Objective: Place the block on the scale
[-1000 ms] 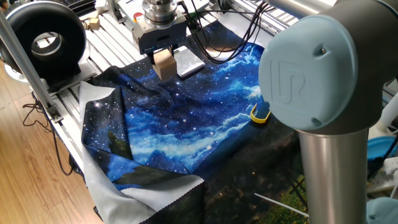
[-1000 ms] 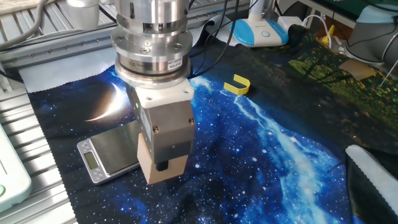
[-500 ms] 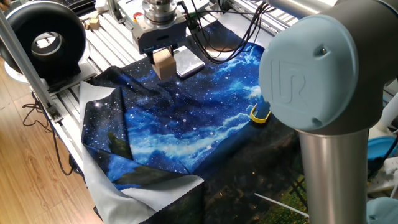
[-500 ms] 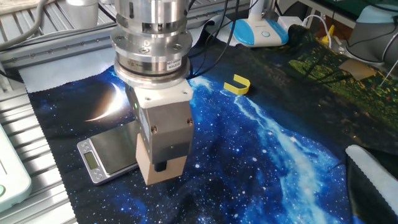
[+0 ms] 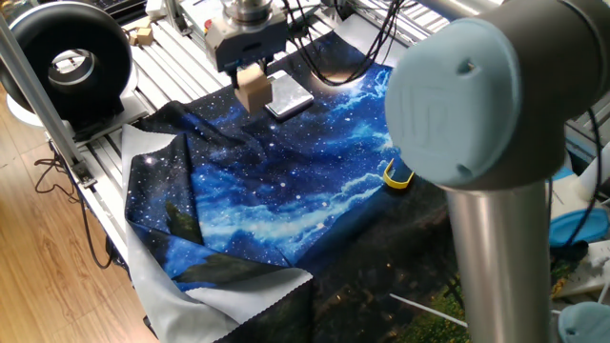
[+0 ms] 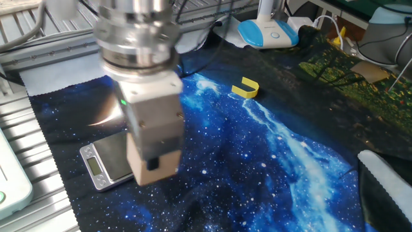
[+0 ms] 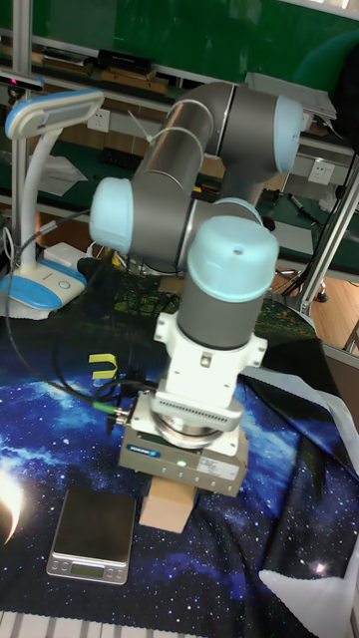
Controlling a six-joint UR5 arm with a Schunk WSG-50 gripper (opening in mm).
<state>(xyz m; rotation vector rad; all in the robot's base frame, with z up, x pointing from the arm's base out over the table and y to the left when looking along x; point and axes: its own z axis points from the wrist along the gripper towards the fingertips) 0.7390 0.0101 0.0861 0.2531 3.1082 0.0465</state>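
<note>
The gripper (image 6: 153,169) is holding the block (image 6: 154,169) beside the scale (image 6: 109,158).

The fingers are pinching the light wooden block on two sides, and it seems to be hanging a little above the starry blue cloth (image 5: 286,191), though the blurred view is not showing this clearly. The block is sitting just next to the scale's edge, not over the silver plate. In the tall fixed view the block (image 7: 166,504) is standing to the right of the scale (image 7: 93,533). A small yellow curved piece (image 6: 245,87) is lying well apart on the cloth.
</note>
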